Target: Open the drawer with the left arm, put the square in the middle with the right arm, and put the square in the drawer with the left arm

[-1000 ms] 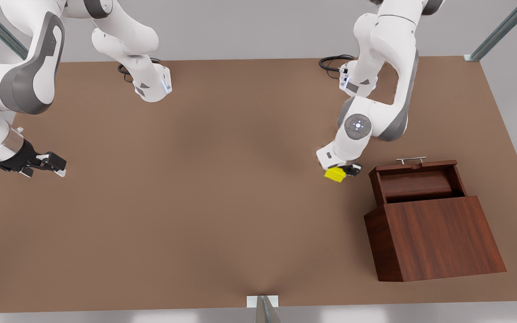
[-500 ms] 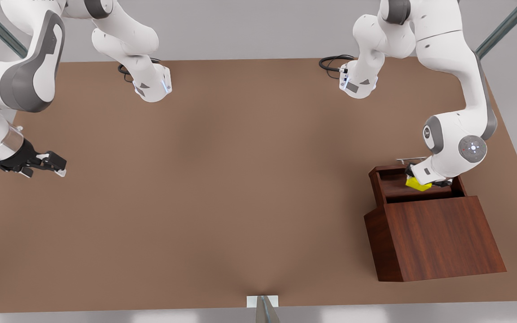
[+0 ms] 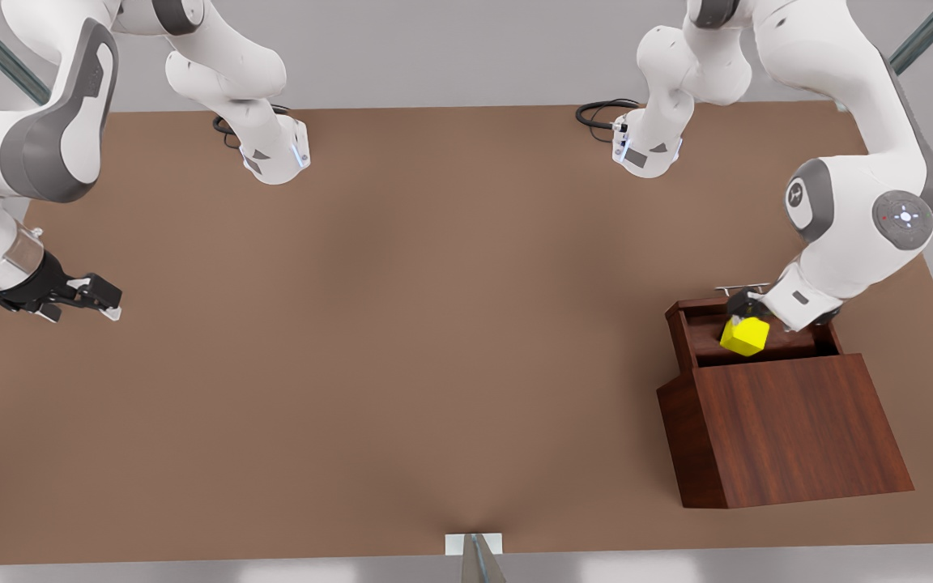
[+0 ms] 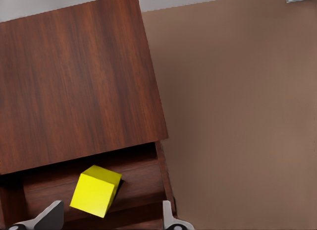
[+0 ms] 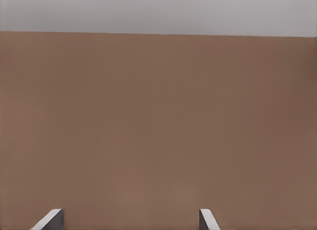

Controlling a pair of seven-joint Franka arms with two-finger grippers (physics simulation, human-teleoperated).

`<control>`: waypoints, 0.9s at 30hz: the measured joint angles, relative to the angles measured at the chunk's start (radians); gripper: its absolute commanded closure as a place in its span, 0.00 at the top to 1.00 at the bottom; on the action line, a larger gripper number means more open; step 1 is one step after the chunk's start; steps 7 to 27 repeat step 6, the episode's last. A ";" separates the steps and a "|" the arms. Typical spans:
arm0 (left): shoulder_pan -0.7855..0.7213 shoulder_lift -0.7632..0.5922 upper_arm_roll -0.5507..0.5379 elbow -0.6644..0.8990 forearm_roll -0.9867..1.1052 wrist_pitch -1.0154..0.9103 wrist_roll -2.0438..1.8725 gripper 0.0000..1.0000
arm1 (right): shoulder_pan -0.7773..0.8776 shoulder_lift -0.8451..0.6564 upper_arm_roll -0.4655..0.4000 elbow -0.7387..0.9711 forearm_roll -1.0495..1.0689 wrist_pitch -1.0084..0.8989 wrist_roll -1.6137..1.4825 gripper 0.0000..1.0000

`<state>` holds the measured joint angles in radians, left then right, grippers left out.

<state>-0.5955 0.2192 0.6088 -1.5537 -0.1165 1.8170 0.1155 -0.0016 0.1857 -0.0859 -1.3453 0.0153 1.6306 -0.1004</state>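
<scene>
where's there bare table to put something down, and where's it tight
Bare tabletop stretches from the idle right gripper at the front view's left across to the wooden box. It is crowded at the open drawer, where the left gripper hangs over the square.

Square (image 3: 743,336): bright yellow, plain faces. Drawer (image 3: 697,330): dark red-brown with wood grain; bar handle (image 3: 742,287) silver. Wooden box (image 3: 790,425): the same dark red-brown, grain running along the flat top. Table (image 3: 402,340): matte brown, unpatterned. Arms (image 3: 855,219): white with grey joint covers. Left claw (image 3: 746,312) and right claw (image 3: 92,300): black.
</scene>
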 measured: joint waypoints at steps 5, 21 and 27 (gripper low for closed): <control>0.497 -0.022 -0.611 0.098 0.087 -0.013 -0.091 1.00 | 0.000 0.003 0.000 0.000 0.002 0.000 -0.001 1.00; 0.503 -0.029 -0.615 0.094 0.109 -0.013 -0.095 1.00 | 0.000 0.003 0.000 0.000 0.002 0.000 -0.001 1.00; 0.503 -0.029 -0.615 0.094 0.109 -0.013 -0.095 1.00 | 0.000 0.003 0.000 0.000 0.002 0.000 -0.001 1.00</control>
